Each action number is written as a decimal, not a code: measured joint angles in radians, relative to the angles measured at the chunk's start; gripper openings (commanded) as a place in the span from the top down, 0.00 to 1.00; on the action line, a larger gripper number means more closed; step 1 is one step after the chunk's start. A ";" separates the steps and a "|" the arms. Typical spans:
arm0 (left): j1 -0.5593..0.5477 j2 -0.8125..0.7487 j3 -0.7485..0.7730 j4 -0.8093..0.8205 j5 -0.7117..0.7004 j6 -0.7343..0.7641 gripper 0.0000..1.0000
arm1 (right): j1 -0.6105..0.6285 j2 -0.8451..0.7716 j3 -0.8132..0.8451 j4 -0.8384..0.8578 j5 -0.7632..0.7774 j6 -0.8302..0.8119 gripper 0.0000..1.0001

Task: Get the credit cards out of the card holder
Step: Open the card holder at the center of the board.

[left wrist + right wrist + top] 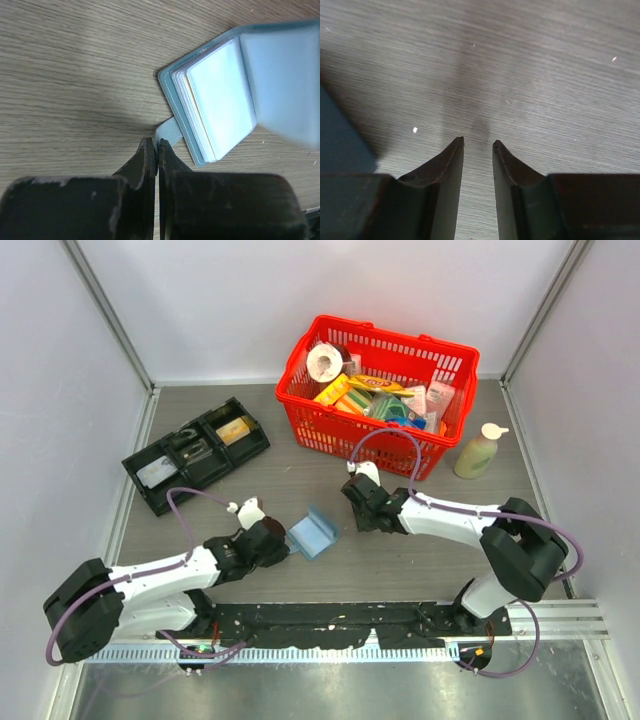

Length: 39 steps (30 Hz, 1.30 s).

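1. Soft blue card holder (172, 97) lies open on the wood-grain table (300, 480), clear pockets (220, 95) stacked.
2. Left fingers (147, 160) closed at its strap (167, 131); right fingers (450, 165) slightly apart, empty.
3. Red mesh basket (340, 435) and black tray (212, 478) stand beyond.

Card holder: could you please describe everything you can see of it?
The card holder is a soft light-blue bifold lying open on the table, one cover lifted, a stack of clear pockets exposed. Its strap runs to the shut left gripper, which seems to pinch it. Nothing else touches it.
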 measured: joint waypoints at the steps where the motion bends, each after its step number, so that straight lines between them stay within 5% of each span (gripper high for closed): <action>1: 0.000 -0.005 0.000 -0.008 -0.002 0.003 1.00 | -0.007 0.007 -0.008 0.000 -0.014 0.000 0.65; 10: 0.000 -0.036 0.055 -0.140 -0.015 0.039 1.00 | -0.016 0.016 -0.015 -0.001 -0.109 -0.016 0.43; 23: 0.000 0.108 0.480 -0.212 0.048 0.200 1.00 | -0.016 -0.274 -0.039 0.098 -0.216 -0.032 0.44; 30: 0.010 0.120 0.444 -0.217 0.056 0.196 1.00 | -0.017 -0.304 -0.093 0.163 -0.286 -0.032 0.49; 39: 0.046 0.023 0.177 -0.242 -0.014 0.103 1.00 | -0.017 -0.174 -0.116 0.271 -0.437 0.014 0.48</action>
